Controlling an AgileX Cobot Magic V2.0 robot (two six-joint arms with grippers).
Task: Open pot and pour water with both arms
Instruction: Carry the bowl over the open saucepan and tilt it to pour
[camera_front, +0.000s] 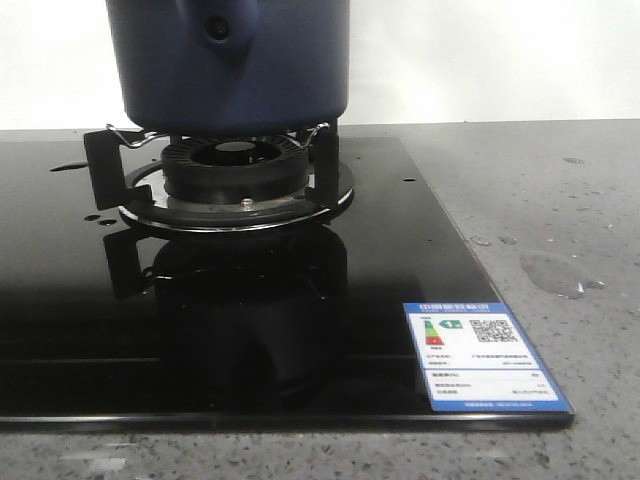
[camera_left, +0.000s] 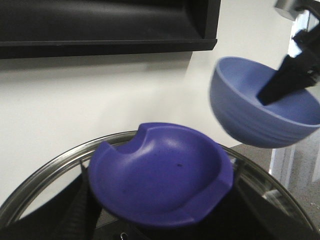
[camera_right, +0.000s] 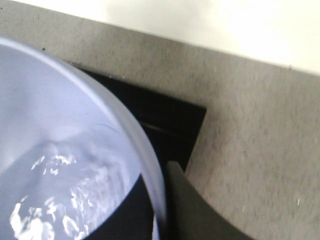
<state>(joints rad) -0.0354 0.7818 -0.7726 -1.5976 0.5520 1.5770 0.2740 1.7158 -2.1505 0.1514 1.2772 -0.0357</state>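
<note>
The dark navy pot (camera_front: 230, 70) stands on the burner; its top is cut off by the front view's edge, and neither arm shows there. My left gripper (camera_left: 157, 221) is shut on the blue knob (camera_left: 160, 175) of a glass lid (camera_left: 45, 180), held up before the white wall. My right gripper (camera_right: 162, 210) is shut on the rim of a periwinkle bowl (camera_right: 50, 125), one finger inside and one outside. Water (camera_right: 55, 200) glints in that bowl. In the left wrist view the bowl (camera_left: 260, 110) hangs tilted beyond the lid with the right gripper (camera_left: 287, 80) on it.
The burner (camera_front: 235, 170) sits on a glossy black cooktop (camera_front: 250, 330) with a label sticker (camera_front: 485, 355) at its front right corner. Grey counter (camera_front: 560, 200) to the right carries droplets and a thin puddle (camera_front: 550, 272). A dark shelf (camera_left: 100, 25) hangs on the wall.
</note>
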